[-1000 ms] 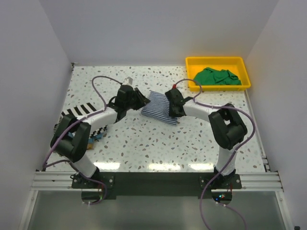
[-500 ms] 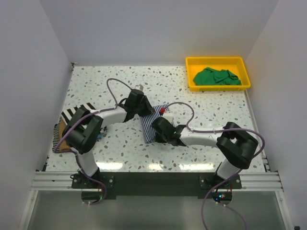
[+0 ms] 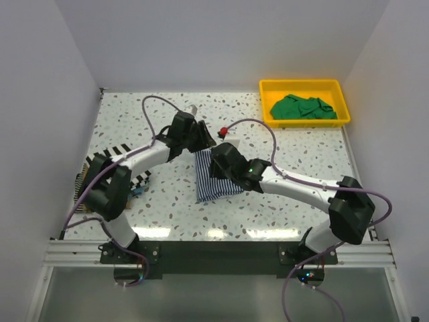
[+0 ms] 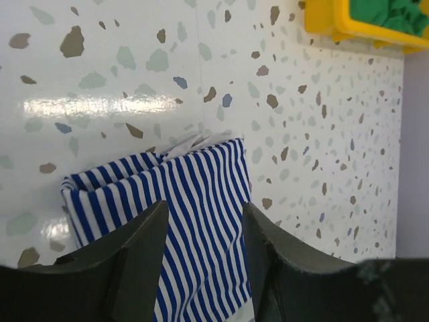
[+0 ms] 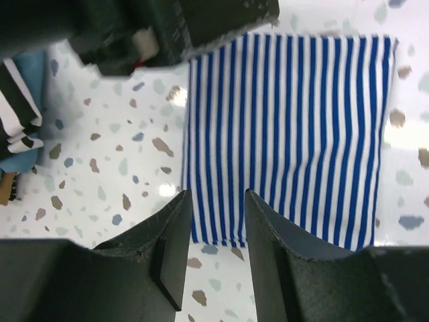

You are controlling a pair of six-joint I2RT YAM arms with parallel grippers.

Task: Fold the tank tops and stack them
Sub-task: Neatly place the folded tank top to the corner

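Observation:
The thin navy-white striped tank top lies on the table as a flat folded rectangle. My left gripper hovers at its far edge, jaws apart, the striped cloth showing under the gap. My right gripper hangs over the same top, open with nothing between its fingers. The green tank top sits crumpled in the yellow tray. At the left edge lies the bold black-white striped top, with blue cloth and a tan piece beside it.
The yellow tray stands at the back right corner. White walls close in the table on three sides. Purple cables loop above both arms. My two wrists sit close together over the folded top.
Both grippers have opened and let go of the thin striped top, which was drawn toward the near edge and now lies folded. The right gripper has lifted higher above it, and the left has barely moved.

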